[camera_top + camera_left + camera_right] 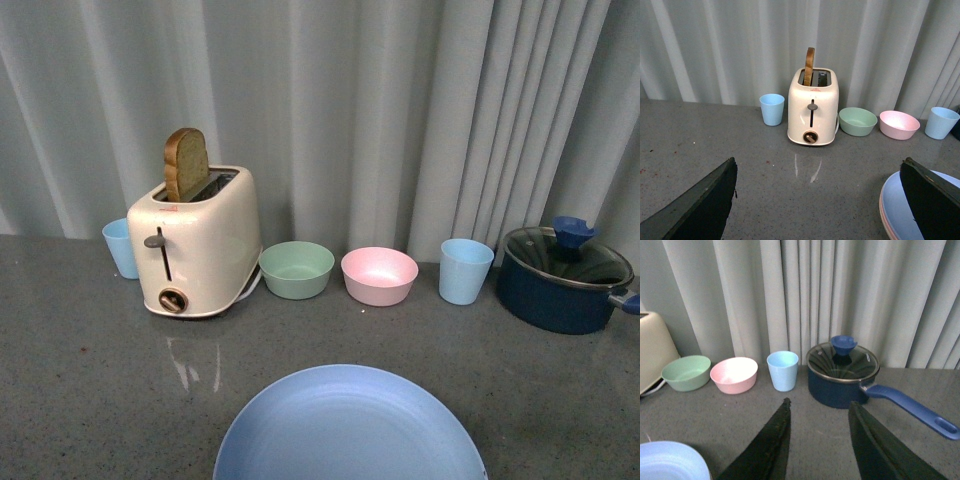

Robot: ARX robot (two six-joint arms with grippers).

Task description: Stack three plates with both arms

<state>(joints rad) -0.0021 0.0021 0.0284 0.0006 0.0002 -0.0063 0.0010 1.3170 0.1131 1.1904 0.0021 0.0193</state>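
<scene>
Both grippers hang empty above the grey counter [80,390]: the left gripper [817,200] has its dark fingers [705,205] spread wide apart with nothing between them, and the right gripper [817,440] likewise holds its fingers [770,445] parted around bare counter, gripping nothing. Nearest the robot lies the light blue plate [350,425], well in front of the toaster [197,245] and off to its right. In the left wrist view a pink plate [882,210] shows as a thin rim directly beneath the blue one, so at least two plates are stacked; whether the beige plate sits under them cannot be told, since only the near edge of the stack is visible and no separate beige plate appears anywhere. Judging from that, the stacking looks finished or very close to it, with both arms clear of the stack and nothing else left on the counter that would need adding. Farther back, the toaster stands with a slice of bread [185,163] upright in its slot. Just right of the toaster sits a green bowl [296,269], then a pink bowl [379,275], then a light blue cup [465,270], and farthest right a dark blue pot [565,278] with a glass lid. Another light blue cup [121,247] stands just left of the toaster, partly behind it. Behind the toaster hangs a grey curtain [400,110].
</scene>
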